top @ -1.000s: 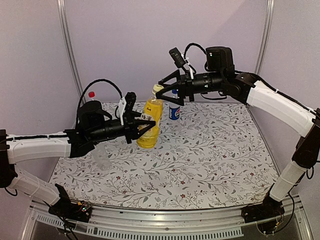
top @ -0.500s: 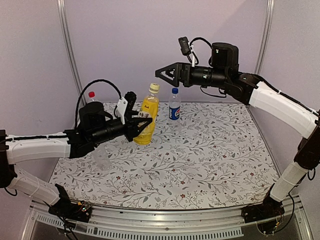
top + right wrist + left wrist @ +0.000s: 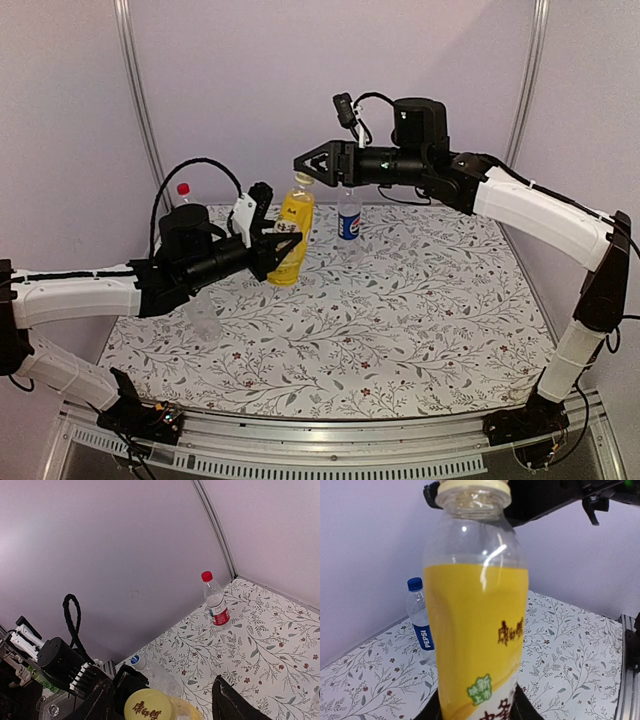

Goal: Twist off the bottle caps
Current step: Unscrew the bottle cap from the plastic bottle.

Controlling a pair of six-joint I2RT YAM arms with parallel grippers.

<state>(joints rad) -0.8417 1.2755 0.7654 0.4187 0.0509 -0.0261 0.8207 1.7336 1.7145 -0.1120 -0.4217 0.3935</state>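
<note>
The bottle with yellow liquid (image 3: 291,232) is held up off the table, tilted a little, its pale yellow cap (image 3: 303,178) on. My left gripper (image 3: 281,250) is shut on its lower body; in the left wrist view the bottle (image 3: 475,630) fills the frame between the fingers (image 3: 527,707). My right gripper (image 3: 312,166) is open just above the cap, and in the right wrist view its fingers (image 3: 230,702) stand either side of the cap (image 3: 150,706). The blue-label bottle (image 3: 348,215) stands just right of the yellow one. The red-white-label bottle (image 3: 216,602) stands at the far left. The plain clear bottle (image 3: 203,312) stands under my left arm.
The flower-patterned table cover (image 3: 400,330) spreads to the right and front of the bottles. Purple walls with metal corner posts (image 3: 135,100) close in the back and sides. The left arm's black cable (image 3: 200,165) loops up above its wrist.
My right gripper lifted up and away from the yellow bottle's cap, then came back left and down over it. My left gripper shifted the bottle slightly left and back.
</note>
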